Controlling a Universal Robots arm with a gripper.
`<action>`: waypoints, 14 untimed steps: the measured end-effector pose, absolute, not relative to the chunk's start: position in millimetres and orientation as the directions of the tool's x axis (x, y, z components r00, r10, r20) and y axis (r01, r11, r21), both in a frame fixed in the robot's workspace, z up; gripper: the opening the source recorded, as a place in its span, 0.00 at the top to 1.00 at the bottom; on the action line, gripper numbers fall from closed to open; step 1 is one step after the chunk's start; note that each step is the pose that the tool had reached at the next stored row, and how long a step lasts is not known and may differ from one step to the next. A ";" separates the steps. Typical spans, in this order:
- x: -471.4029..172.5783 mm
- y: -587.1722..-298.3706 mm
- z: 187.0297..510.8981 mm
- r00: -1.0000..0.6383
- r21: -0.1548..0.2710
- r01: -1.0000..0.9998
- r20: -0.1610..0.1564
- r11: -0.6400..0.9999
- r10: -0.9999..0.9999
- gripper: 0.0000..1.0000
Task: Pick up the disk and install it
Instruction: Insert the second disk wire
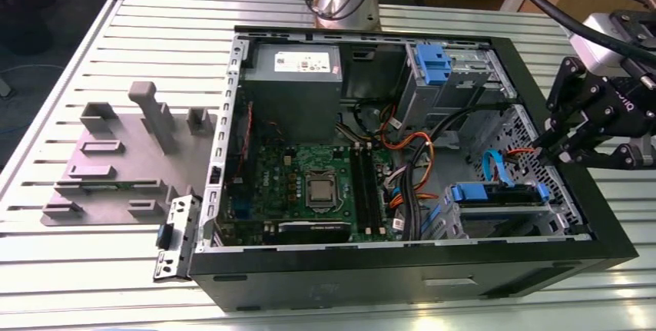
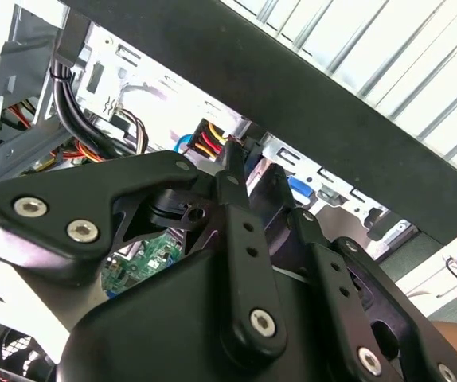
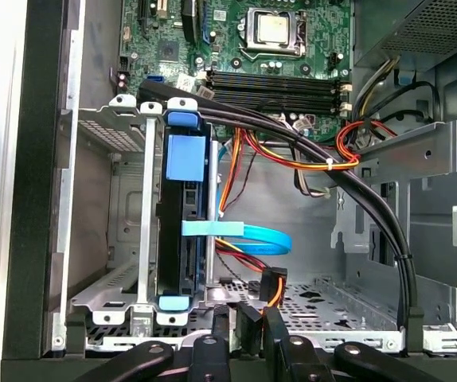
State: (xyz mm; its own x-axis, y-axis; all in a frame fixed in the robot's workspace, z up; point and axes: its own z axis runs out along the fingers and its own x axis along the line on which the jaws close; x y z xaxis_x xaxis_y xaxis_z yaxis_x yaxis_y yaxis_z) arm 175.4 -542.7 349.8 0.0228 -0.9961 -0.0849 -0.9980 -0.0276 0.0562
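Disk point(image 3: 182, 231), blue-bracketed, sits edge-on in the drive cage point(image 3: 125, 207) inside the computer case point(image 1: 410, 269); the pincer point(image 3: 244, 318), fingers nearly together and holding nothing, hovers beside that cage.

The hand point(image 1: 558, 150) hangs with its fingers point(image 3: 248, 330) closed together, empty.

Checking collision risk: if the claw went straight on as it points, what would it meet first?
Probably the orange-and-black cable plug just ahead of the claw; depth is unclear.

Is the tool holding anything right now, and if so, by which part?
Nothing is held. The tool hangs shut and empty at the case's edge, while the disk sits in its bay.
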 end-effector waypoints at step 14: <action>174.0 -542.7 349.5 0.023 0.056 -0.998 -0.085 -0.028 -0.996 0.83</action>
